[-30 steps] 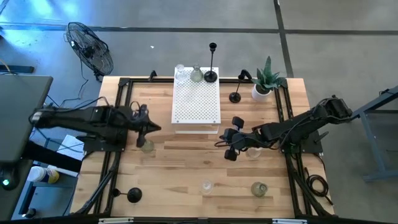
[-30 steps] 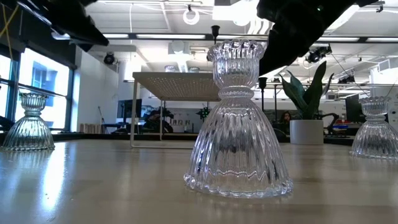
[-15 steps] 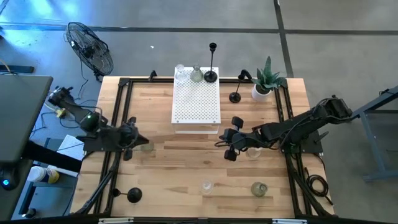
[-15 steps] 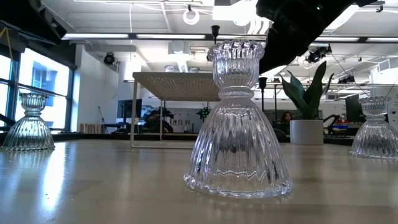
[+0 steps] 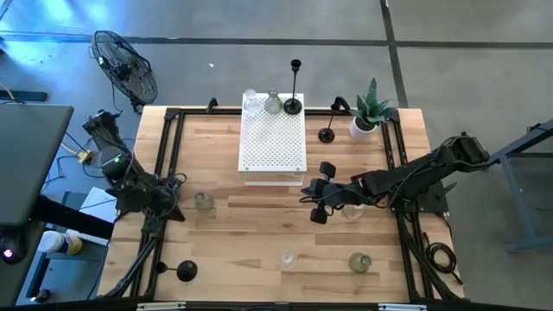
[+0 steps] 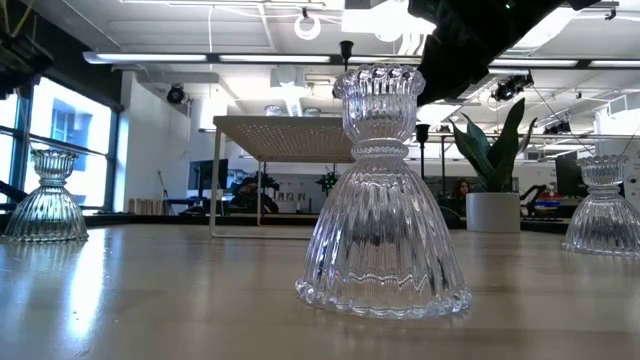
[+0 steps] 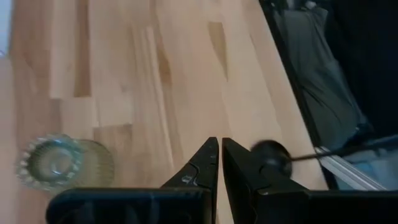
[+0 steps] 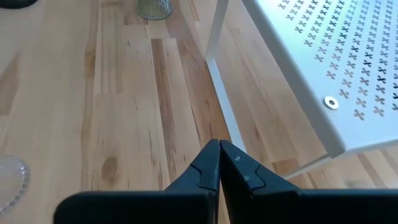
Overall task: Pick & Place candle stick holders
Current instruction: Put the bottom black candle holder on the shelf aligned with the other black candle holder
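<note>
Clear glass holders stand on their bases on the table: one at the left [image 5: 204, 202], one at the near middle [image 5: 286, 257], one [image 5: 350, 211] beside my right gripper. A greenish one [image 5: 359, 262] stands near right. Black holders stand at the near left [image 5: 186, 270] and far right [image 5: 326, 134]. On the white perforated box [image 5: 272, 142] stand a clear [image 5: 251, 99], a greenish [image 5: 273, 104] and a tall black holder [image 5: 294, 104]. My left gripper [image 7: 219, 155] is shut and empty at the left edge [image 5: 175, 210]. My right gripper [image 8: 219, 155] is shut and empty, mid-table [image 5: 306, 195].
A green spiky plant in a white pot [image 5: 370, 111] stands at the far right corner. Black rails [image 5: 164, 155] run along the table's left and right sides. A fan [image 5: 125, 65] stands on the floor beyond the far left corner.
My left arm has drawn back from over the left clear glass holder toward the table's left edge and folded up. The holder stands where it was. My right arm has kept still.
</note>
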`<state>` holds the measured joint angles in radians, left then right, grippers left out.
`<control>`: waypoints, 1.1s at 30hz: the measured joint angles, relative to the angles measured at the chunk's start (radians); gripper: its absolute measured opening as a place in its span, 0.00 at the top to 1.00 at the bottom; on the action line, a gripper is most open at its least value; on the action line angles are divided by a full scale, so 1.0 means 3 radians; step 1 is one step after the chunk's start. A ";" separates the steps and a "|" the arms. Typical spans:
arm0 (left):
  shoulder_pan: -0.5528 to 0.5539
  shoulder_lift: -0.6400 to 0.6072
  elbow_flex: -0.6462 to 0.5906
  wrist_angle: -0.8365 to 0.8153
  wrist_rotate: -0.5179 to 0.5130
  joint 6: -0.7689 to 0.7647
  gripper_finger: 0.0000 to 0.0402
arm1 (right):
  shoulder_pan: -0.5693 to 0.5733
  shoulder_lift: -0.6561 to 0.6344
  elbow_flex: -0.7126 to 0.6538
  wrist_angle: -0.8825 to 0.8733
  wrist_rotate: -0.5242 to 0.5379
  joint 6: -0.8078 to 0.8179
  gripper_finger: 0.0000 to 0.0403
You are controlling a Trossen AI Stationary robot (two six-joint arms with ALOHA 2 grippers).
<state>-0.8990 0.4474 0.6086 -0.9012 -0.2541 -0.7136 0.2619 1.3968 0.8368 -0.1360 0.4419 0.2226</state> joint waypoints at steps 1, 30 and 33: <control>-0.0038 0.0016 0.0000 0.0003 0.0024 -0.0034 0.95 | 0.0000 0.0000 0.0000 0.0001 0.0000 -0.0001 1.00; -0.1972 0.1355 0.0000 0.0892 -0.0926 -0.1472 0.64 | 0.0000 0.0001 0.0000 0.0149 -0.0052 -0.0126 1.00; -0.2186 0.1521 0.0000 0.1070 -0.1252 -0.1538 0.64 | 0.0000 0.0001 0.0000 0.0169 -0.0053 -0.0148 1.00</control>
<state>-1.5547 0.9037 0.6086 -0.5802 -0.6296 -1.1751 0.2619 1.3972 0.8368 -0.0853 0.4260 0.1783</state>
